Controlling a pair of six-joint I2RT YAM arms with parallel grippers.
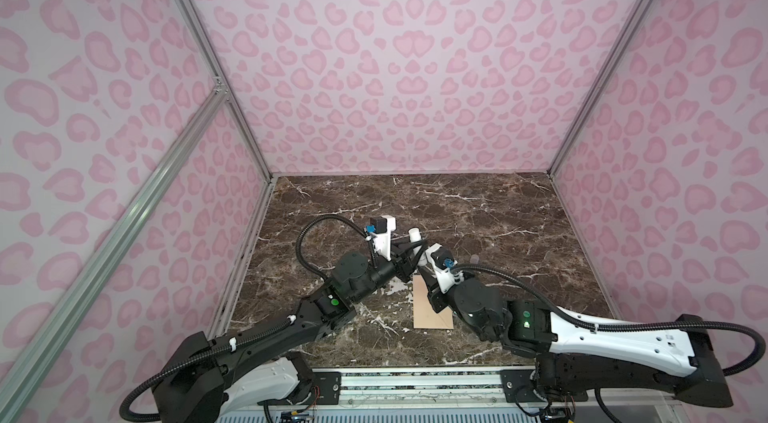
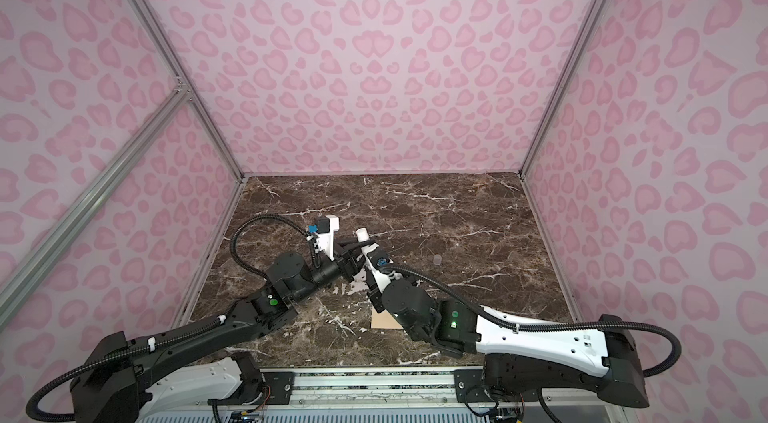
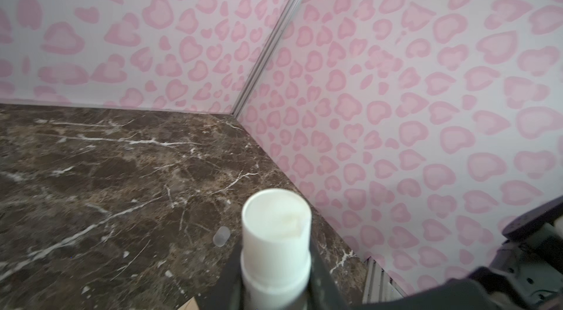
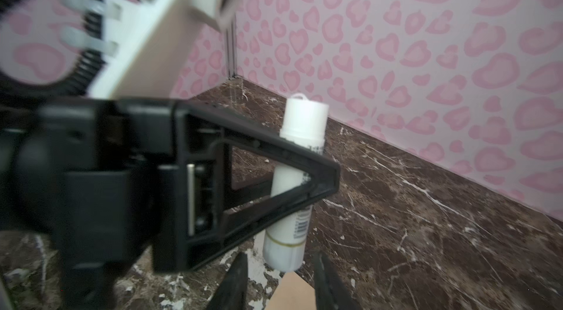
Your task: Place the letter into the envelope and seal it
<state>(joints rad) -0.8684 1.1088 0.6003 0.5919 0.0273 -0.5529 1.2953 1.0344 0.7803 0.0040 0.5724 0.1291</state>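
Observation:
The peach-tan envelope [image 1: 432, 313] [image 2: 384, 321] lies flat on the marble near the front, partly under my right arm. Its corner shows in the right wrist view [image 4: 292, 293]. The letter is not in view. My left gripper [image 1: 407, 251] [image 2: 351, 252] [image 3: 275, 278] is shut on a white glue stick [image 1: 415, 234] [image 2: 362, 234] [image 3: 275, 226] [image 4: 300, 147], held upright above the envelope's far end. My right gripper [image 1: 422, 271] [image 2: 368, 275] [image 4: 280, 281] is open, its two fingers on either side of the stick's lower end and apart from it.
A small translucent cap [image 1: 475, 259] [image 2: 436, 260] [image 3: 221, 236] lies on the marble table [image 1: 478, 213] to the right of the grippers. Pink-patterned walls close in the back and both sides. White scuffs mark the marble [image 4: 259, 275] beside the envelope.

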